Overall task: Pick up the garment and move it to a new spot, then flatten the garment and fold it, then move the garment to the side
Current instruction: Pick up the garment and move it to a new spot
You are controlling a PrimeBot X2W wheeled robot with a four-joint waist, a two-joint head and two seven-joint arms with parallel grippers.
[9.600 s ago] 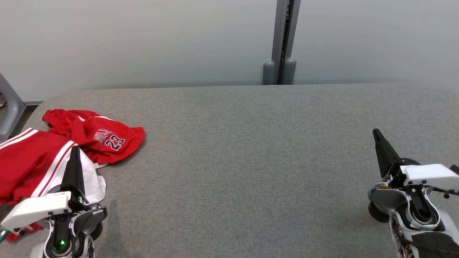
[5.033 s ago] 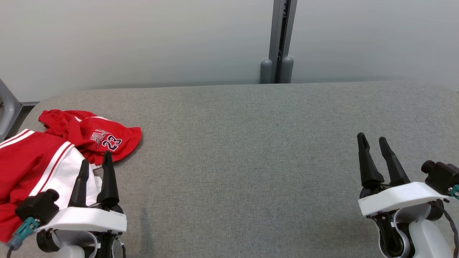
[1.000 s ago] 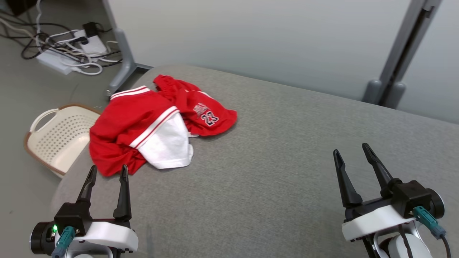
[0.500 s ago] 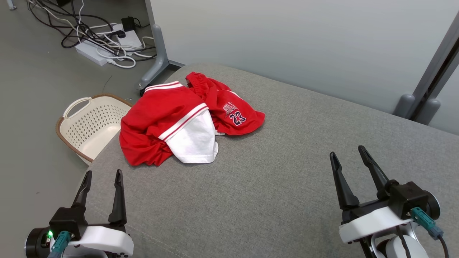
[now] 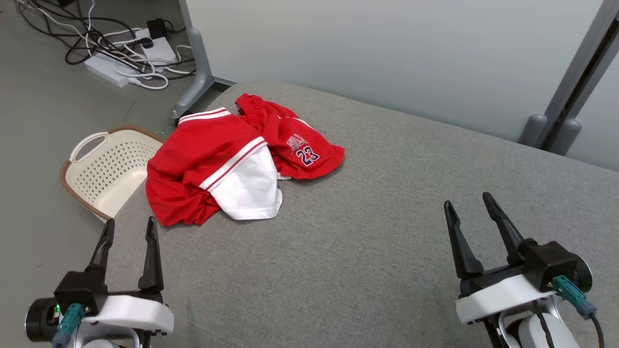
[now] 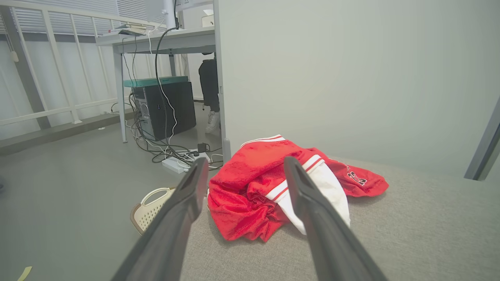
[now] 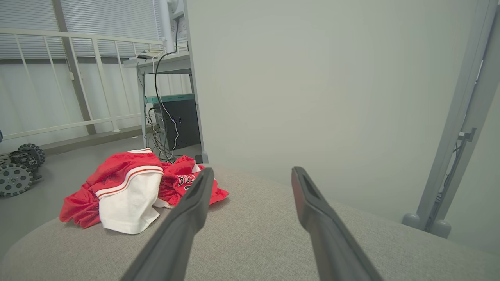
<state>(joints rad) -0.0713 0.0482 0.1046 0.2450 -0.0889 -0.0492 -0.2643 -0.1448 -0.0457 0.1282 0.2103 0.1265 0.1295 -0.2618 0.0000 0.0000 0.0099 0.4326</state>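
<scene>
Left gripper [image 5: 130, 221] and right gripper [image 5: 466, 199] are hanging wide open, empty. The garment [image 5: 203, 159] is lying at the left's 1 o'clock, so I'd be pinching a bunched fold.

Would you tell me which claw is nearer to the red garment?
Left. The left claw hovers open just short of the garment; the right claw hangs open well off to its right.

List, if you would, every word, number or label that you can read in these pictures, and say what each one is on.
"23": dark numerals with a white outline, printed on the red garment.
"BUL...": arched word just above the numerals on the same garment; its last letters are too blurred to read for certain.
Nothing else is legible.
</scene>
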